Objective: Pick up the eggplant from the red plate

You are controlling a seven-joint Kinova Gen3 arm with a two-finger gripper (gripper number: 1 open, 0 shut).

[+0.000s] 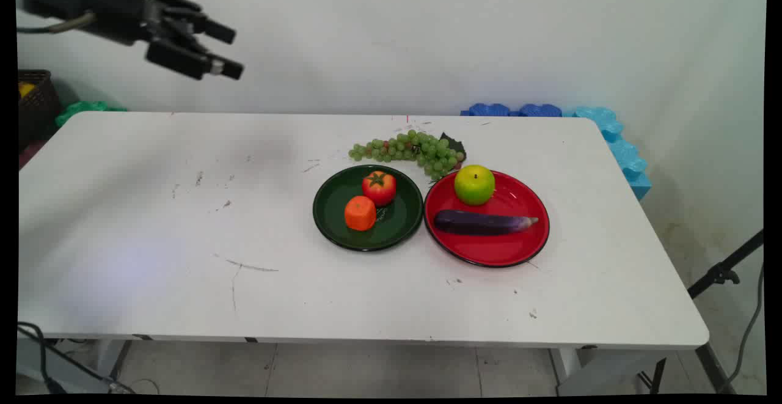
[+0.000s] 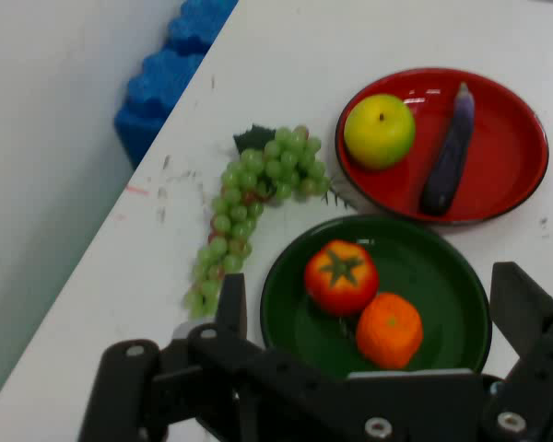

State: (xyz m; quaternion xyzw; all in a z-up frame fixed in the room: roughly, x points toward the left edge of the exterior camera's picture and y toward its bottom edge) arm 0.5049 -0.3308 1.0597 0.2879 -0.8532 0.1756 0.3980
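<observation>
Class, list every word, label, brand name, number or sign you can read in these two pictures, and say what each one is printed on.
None: no readable text shows in either view. The green plate, red plate, fruit, table and gripper bear no lettering.

Gripper (image 1: 227, 52) up high at top left, fingers spread, holding nothing. On the table (image 1: 153, 220): green plate (image 1: 333, 208) with tomato (image 1: 379, 187) and orange (image 1: 360, 213), red plate (image 1: 489, 251) touching it with apple (image 1: 474, 184) and eggplant (image 1: 486, 222). Grapes (image 1: 410, 150) just behind both.
</observation>
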